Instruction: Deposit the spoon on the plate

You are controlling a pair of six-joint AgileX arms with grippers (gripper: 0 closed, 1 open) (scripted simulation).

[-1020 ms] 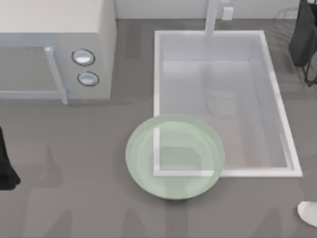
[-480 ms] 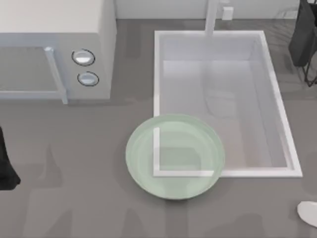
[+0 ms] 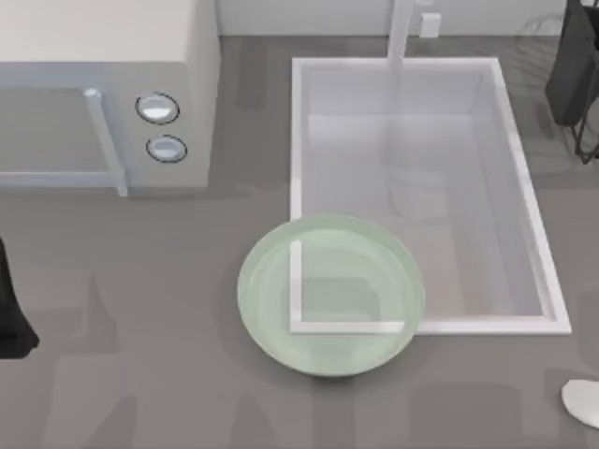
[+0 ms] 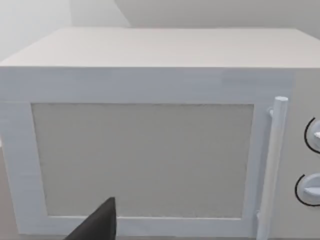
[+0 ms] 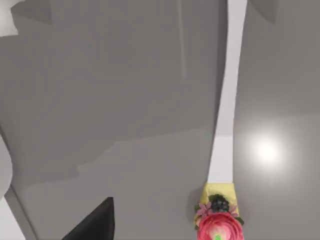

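The pale green see-through plate (image 3: pixel 328 295) rests over the front left corner of the sink (image 3: pixel 533 281), whose white rim shows through it. A small white oval, the spoon (image 3: pixel 582 402), lies on the counter at the front right corner, cut off by the picture's edge. My left arm (image 3: pixel 11 313) is parked at the left edge, and a dark part of its gripper (image 4: pixel 97 225) faces the microwave door. My right arm (image 3: pixel 573 65) hangs out of the top view, its gripper close over the spoon's handle. A dark part of its gripper (image 5: pixel 95 220) shows above grey counter.
A white microwave (image 3: pixel 103 94) with two round knobs fills the back left. A faucet post (image 3: pixel 401 28) stands behind the sink. In the right wrist view a long white strip (image 5: pixel 227 115) ends in a yellow block with a pink flower (image 5: pixel 217 225).
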